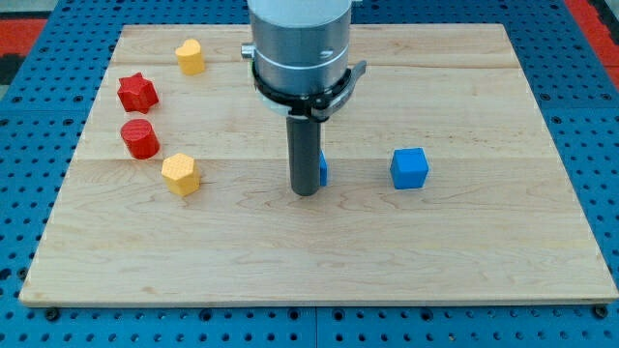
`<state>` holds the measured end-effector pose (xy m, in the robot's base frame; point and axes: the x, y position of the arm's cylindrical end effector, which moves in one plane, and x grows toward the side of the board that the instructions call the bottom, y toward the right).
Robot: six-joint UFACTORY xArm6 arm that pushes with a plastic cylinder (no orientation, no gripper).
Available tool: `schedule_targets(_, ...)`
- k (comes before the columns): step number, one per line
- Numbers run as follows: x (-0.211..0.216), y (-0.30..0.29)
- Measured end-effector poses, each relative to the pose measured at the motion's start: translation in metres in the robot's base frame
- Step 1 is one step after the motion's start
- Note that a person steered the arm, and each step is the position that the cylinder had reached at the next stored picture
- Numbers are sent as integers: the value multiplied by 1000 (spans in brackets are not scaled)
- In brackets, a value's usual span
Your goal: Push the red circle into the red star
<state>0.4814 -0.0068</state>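
Observation:
The red circle [140, 139] lies near the board's left edge. The red star [137, 93] lies just above it in the view, a small gap apart. My tip [306, 191] rests on the board near the middle, far to the right of both red blocks. A blue block [322, 171] sits directly behind the rod and is mostly hidden by it; its shape cannot be made out.
A yellow block [181, 174] lies just below and right of the red circle. Another yellow block [191, 57] lies at the top left. A blue cube [409, 168] lies right of my tip. The wooden board [484, 251] sits on a blue pegboard.

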Motion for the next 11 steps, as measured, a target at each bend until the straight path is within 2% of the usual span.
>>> schedule_targets(1, 42, -9)
schedule_targets(2, 58, -53)
schedule_targets(4, 28, -152)
schedule_targets(5, -3, -178)
schedule_targets(6, -35, -169)
schedule_targets(7, -45, -160)
schedule_targets(10, -41, -223)
schedule_targets(11, -63, -225)
